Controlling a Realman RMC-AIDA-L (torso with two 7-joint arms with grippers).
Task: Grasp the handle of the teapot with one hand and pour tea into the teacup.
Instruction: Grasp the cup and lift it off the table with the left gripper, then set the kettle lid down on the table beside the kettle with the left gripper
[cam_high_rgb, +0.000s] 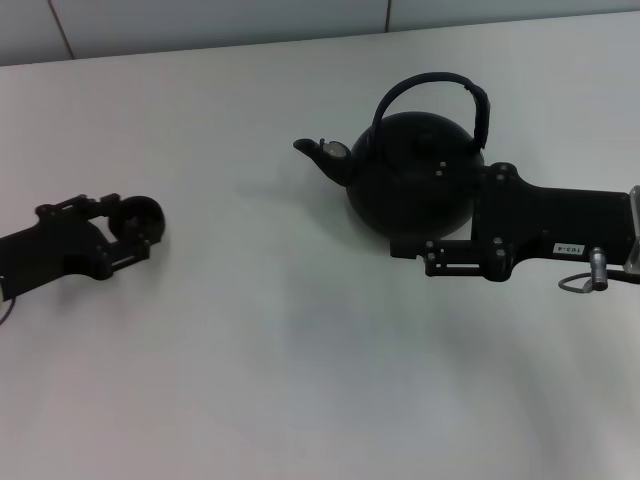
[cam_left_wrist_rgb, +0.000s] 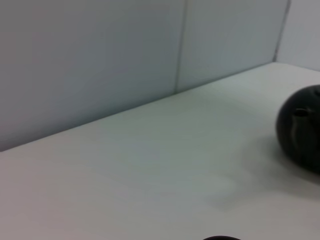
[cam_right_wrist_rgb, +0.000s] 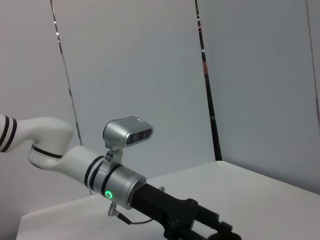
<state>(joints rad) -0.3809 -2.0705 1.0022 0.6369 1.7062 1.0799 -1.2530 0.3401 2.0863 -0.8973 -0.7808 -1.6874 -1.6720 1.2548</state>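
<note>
The black teapot (cam_high_rgb: 410, 170) stands right of centre on the white table, spout (cam_high_rgb: 320, 150) pointing left, arched handle (cam_high_rgb: 430, 80) upright over it. My right gripper (cam_high_rgb: 470, 215) comes in from the right, higher than the pot's body. It is open, with one finger towards the pot's near side; the far finger is hidden. The tiny dark teacup (cam_high_rgb: 140, 215) sits at far left between the fingers of my left gripper (cam_high_rgb: 128, 228), which is shut on it. The pot's body also shows in the left wrist view (cam_left_wrist_rgb: 302, 130).
The white table (cam_high_rgb: 280, 350) stretches between the two arms. A grey panelled wall (cam_high_rgb: 200, 25) runs along the table's far edge. The right wrist view shows my left arm (cam_right_wrist_rgb: 120, 182) across the table.
</note>
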